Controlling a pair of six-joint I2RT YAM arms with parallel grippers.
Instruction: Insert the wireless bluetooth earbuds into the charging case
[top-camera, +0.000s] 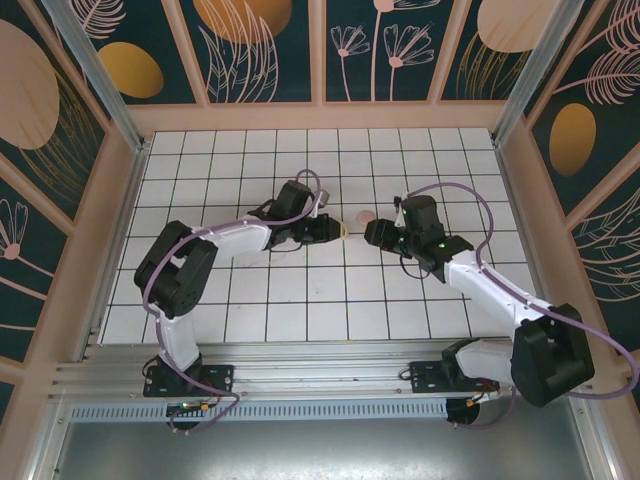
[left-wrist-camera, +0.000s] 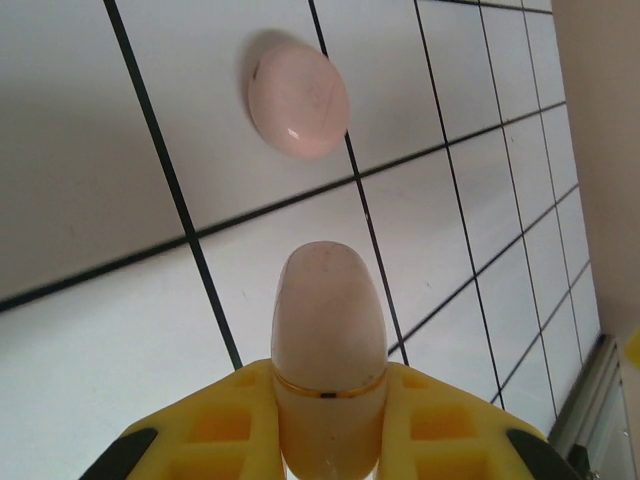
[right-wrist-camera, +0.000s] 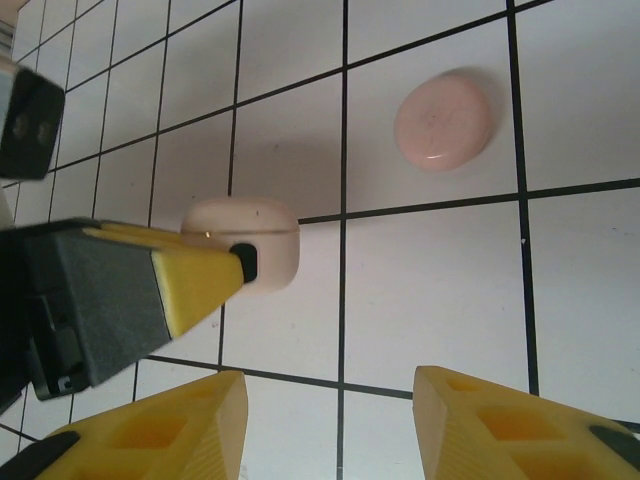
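**Left hand grips beige piece, pink case lies loose on the tiles**

I see the left gripper (top-camera: 338, 231) reaching in over the middle of the white tiled table (top-camera: 250, 300), its jaws closed tight on a pale beige rounded piece (left-wrist-camera: 330, 320). From the left wrist, that piece stands up between the 2 yellow fingers (left-wrist-camera: 225, 420). It is smooth and domed, with a thin gold seam around it low down, just above the finger pads. The right wrist view shows the same beige piece (right-wrist-camera: 255, 235) pinched at the tip of the left gripper's finger (right-wrist-camera: 190, 285). It is held up clear of the table.

The charging case (top-camera: 366, 216) lies free on the table, apart from both grippers. It is a salmon-pink oval pebble, closed, lying flat on a white tile close to a black grid line. In the overhead view it sits between the 2 gripper heads and a little beyond them, away from the arm bases. From the left wrist, the case (left-wrist-camera: 298, 98) lies ahead of the held piece, well clear of it.

The right gripper (top-camera: 372, 232) faces the left one across a small gap. Its yellow fingers (right-wrist-camera: 170, 430) stand apart with only bare tile between them, and the case (right-wrist-camera: 445, 120) lies ahead of them, to the right.
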